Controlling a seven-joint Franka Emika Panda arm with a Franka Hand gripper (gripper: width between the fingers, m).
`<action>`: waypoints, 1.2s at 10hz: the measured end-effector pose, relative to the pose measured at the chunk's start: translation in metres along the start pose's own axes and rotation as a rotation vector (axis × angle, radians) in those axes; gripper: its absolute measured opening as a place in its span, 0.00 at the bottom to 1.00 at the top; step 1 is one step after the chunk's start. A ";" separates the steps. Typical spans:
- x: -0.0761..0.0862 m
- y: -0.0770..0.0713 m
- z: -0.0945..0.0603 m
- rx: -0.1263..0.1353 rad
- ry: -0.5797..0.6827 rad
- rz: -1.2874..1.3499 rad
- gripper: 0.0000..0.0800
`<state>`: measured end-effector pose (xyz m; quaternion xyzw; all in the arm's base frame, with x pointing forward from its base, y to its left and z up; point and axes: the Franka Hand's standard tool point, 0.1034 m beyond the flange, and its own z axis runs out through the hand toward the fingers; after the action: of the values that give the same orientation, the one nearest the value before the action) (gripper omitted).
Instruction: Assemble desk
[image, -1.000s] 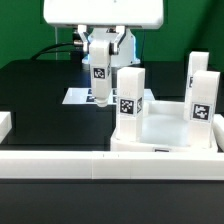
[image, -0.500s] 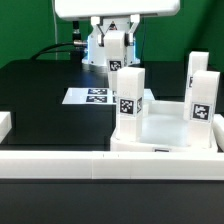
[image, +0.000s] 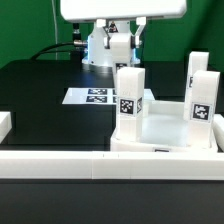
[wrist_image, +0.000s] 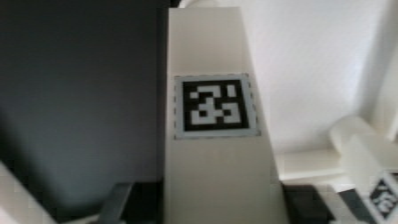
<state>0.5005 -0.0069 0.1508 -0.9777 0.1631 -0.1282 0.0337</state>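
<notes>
White desk top and its upright white legs, each bearing a black-and-white square tag, stand out against the black surface. In front of the robot's base lies a white marker board printed with black tags; green backdrop behind.

Smooth matt white plastic leg, matt black table

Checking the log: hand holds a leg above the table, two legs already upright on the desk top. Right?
Not quite: the exterior view shows three legs standing on the desk top, not two. The hand does hold a fourth leg above the table.
</notes>
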 end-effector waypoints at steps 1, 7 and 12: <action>0.000 -0.002 -0.003 0.008 0.002 0.004 0.36; -0.014 -0.003 0.012 -0.013 0.003 -0.007 0.36; -0.022 -0.009 0.012 -0.010 -0.014 -0.017 0.36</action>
<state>0.4862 0.0094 0.1345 -0.9801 0.1553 -0.1206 0.0288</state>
